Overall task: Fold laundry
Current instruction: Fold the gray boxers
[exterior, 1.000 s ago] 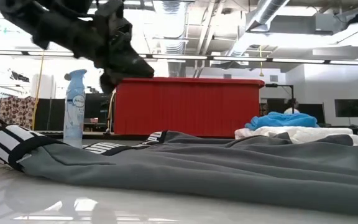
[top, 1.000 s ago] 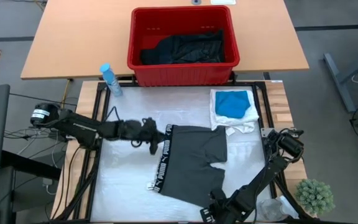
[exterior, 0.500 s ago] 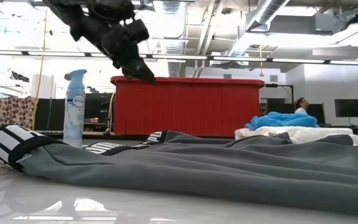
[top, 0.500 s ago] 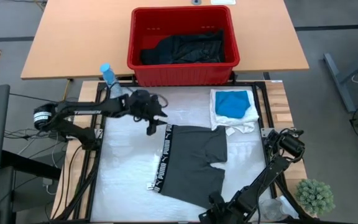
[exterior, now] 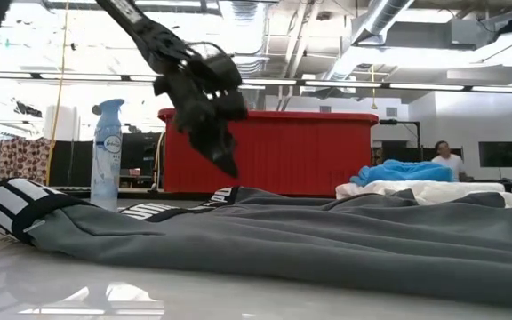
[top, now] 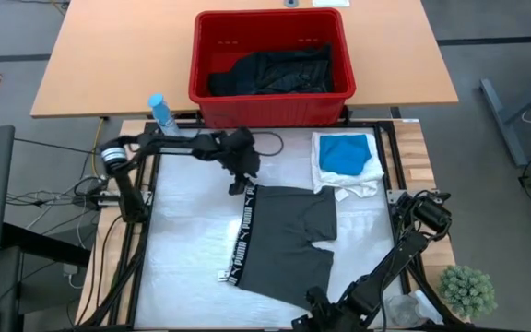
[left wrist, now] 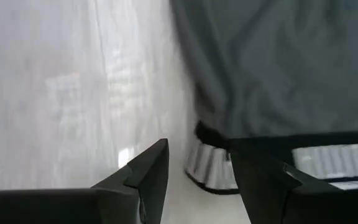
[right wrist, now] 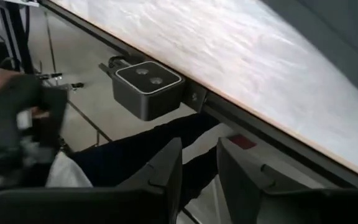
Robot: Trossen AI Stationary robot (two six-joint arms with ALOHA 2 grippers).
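Dark grey shorts (top: 284, 240) with a black lettered waistband (top: 240, 231) lie flat on the white table cover. My left gripper (top: 241, 184) hangs open, slanting down, just above the waistband's far corner (left wrist: 211, 167), its fingers on either side of that corner without touching it. My right gripper (top: 304, 320) is open at the table's near edge, past the shorts' near corner, with nothing between its fingers (right wrist: 166, 165). A blue garment (top: 346, 152) rests on a folded white one (top: 353, 180) at the far right. Black garments (top: 275, 69) lie in the red basket (top: 270, 103).
The red basket stands beyond the table's far edge on a wooden table. A blue spray bottle (top: 162, 118) stands at the far left corner. A small green plant (top: 468, 290) sits off the near right corner. A boxy camera (right wrist: 146, 84) is fixed under the near edge.
My left gripper has swung from the table's left side toward the far edge and then right, turning as it went, and has come down over the far corner of the shorts' waistband. The shorts have not moved.
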